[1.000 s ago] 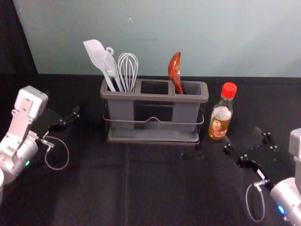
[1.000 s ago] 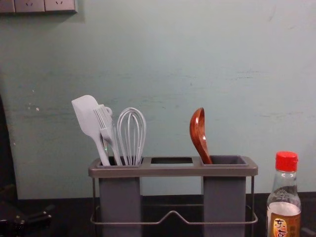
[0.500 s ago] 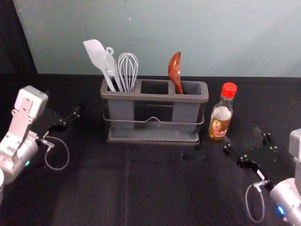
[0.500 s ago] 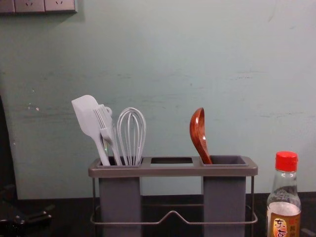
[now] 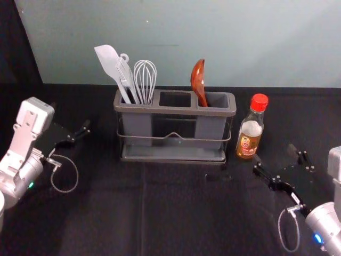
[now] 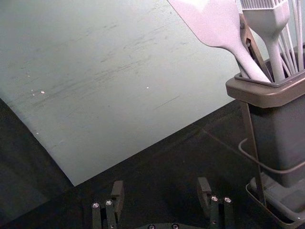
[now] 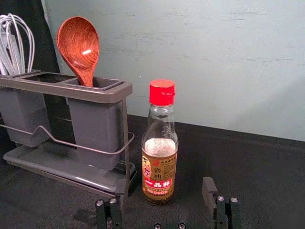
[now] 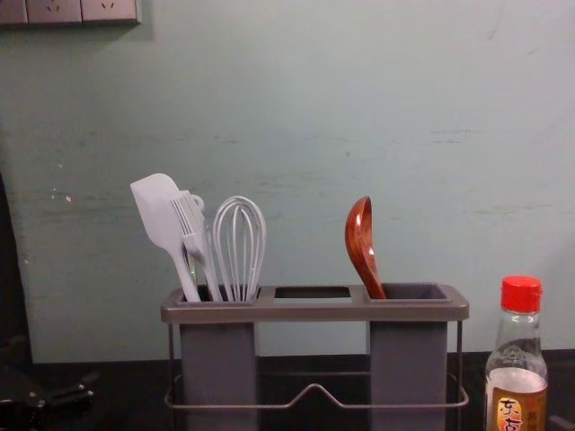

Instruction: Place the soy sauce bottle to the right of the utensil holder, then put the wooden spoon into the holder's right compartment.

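Had soy sauce bottle (image 5: 248,143) upright just right of utensil holder (image 5: 176,111), wooden spoon (image 5: 197,77) in right compartment (image 5: 211,127), right gripper (image 5: 274,155) near bottle, left gripper (image 5: 71,117) left of holder, both with spread jaws.

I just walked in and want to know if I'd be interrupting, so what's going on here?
Neither gripper is holding anything. The soy sauce bottle stands upright just to the right of the utensil holder, and the wooden spoon leans in the holder's right compartment, so both parts of the job look done. The right gripper is open in front of the bottle, and the left gripper is open off the holder's left side.
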`<move>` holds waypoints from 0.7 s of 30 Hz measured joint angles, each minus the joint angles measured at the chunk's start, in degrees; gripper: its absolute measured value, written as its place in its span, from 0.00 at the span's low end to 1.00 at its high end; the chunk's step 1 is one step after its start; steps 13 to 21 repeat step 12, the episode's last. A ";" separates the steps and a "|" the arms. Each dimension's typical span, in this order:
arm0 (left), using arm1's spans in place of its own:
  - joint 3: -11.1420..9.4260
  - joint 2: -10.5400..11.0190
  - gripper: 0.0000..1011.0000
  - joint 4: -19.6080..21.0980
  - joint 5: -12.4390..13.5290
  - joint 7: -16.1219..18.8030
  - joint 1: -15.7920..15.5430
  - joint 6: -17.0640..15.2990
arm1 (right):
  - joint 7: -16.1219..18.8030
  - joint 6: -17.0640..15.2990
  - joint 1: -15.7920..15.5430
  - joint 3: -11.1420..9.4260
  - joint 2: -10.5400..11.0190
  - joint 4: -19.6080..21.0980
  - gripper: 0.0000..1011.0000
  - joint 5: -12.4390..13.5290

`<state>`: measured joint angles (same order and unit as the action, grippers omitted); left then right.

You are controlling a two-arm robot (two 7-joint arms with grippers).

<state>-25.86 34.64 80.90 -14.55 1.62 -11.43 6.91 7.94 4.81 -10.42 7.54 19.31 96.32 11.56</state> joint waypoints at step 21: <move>0.00 0.00 0.99 0.00 0.00 0.00 0.00 0.00 | -0.04 0.06 -0.01 0.00 0.00 0.00 0.99 0.00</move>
